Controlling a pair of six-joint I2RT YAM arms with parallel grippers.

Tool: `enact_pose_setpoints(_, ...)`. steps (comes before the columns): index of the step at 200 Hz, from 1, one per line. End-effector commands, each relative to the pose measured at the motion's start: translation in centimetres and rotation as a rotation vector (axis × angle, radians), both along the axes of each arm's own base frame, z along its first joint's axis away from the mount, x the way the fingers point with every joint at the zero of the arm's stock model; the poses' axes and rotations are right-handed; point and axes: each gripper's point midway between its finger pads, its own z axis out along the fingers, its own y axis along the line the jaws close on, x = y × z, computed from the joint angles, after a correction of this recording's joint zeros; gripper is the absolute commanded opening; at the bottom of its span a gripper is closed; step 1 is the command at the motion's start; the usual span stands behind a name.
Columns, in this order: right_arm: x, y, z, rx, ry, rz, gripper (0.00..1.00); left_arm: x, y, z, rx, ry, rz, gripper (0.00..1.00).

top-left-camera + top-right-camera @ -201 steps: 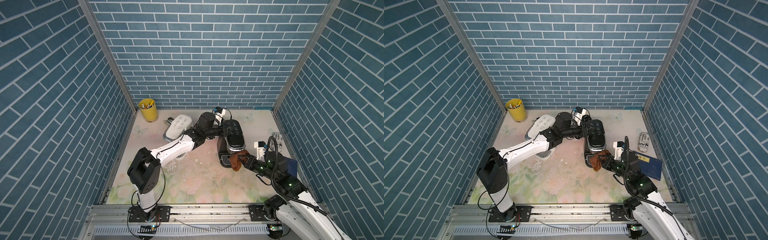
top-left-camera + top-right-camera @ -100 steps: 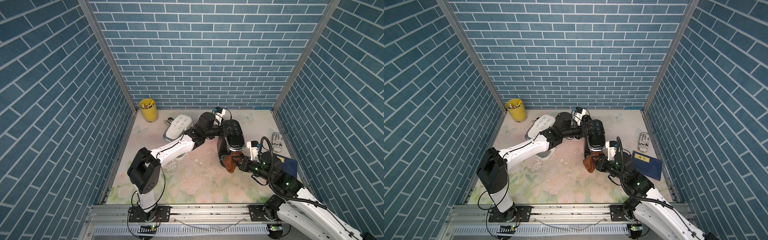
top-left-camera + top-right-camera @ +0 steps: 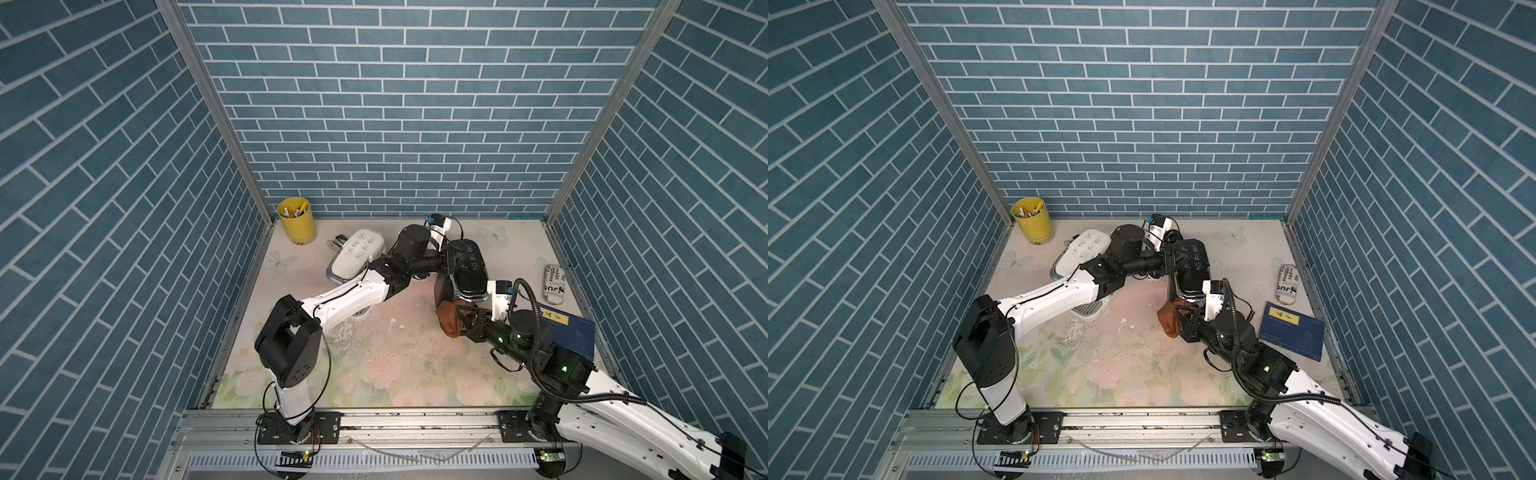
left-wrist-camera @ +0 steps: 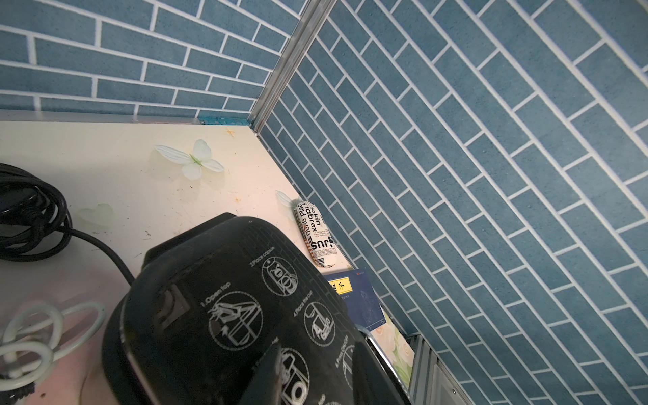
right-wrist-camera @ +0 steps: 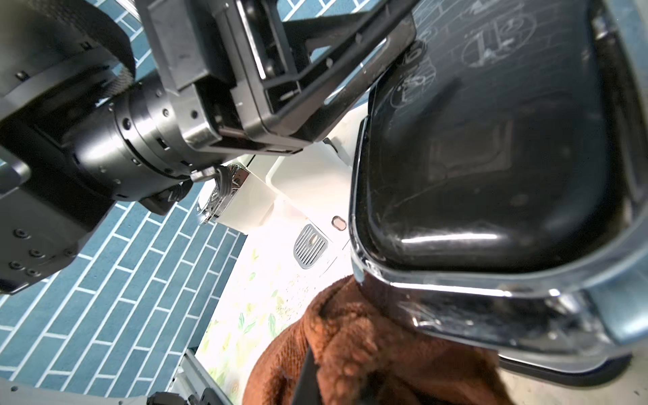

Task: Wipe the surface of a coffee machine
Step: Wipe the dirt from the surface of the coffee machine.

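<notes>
Leftward across the front goes the right gripper (image 3: 459, 319), clamped on the crumpled brown terry cloth (image 3: 449, 318), while the left gripper (image 3: 454, 261) grips the glossy black coffee machine (image 3: 470, 270) mid-bench; wiping seems underway, its top apparently unwiped.

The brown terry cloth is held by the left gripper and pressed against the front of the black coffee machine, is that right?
Not quite. The brown terry cloth is held by the right gripper, as both top views show; the left gripper is at the top of the black coffee machine. The cloth is indeed pressed against the machine's front.
</notes>
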Motion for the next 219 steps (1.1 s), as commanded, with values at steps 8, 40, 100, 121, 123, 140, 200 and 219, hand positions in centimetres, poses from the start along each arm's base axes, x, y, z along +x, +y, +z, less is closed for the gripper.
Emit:
enact_pose_setpoints(8,1.8,-2.5,-1.0,-0.052,-0.028,-0.173,0.0,-1.5,0.2,-6.9,0.136,0.161,-0.028,0.35)
enact_pose_setpoints(40,1.4,-3.9,-4.8,-0.094,0.054,-0.222,0.0,-1.6,0.1,-7.2,0.14,0.166,-0.031,0.35)
enact_pose_setpoints(100,1.1,-4.6,-4.2,-0.08,0.05,-0.234,0.0,-1.5,0.2,-7.5,0.141,0.167,-0.028,0.35)
enact_pose_setpoints(121,1.3,-4.3,-1.3,-0.064,-0.008,-0.217,0.0,-1.5,0.2,-7.3,0.142,0.166,-0.029,0.35)
enact_pose_setpoints(123,1.3,-4.2,-0.9,-0.061,-0.014,-0.215,0.0,-1.5,0.2,-7.2,0.141,0.164,-0.029,0.35)
enact_pose_setpoints(140,1.4,-4.3,0.6,-0.058,-0.048,-0.214,0.0,-1.4,0.1,-7.1,0.139,0.161,-0.028,0.35)
enact_pose_setpoints(200,1.8,-7.8,-4.1,-0.123,0.001,-0.381,0.0,-1.6,0.4,-7.6,0.151,0.168,-0.023,0.35)
enact_pose_setpoints(219,1.5,-8.6,-5.4,-0.133,0.024,-0.404,0.0,-1.6,0.5,-7.7,0.155,0.172,-0.021,0.35)
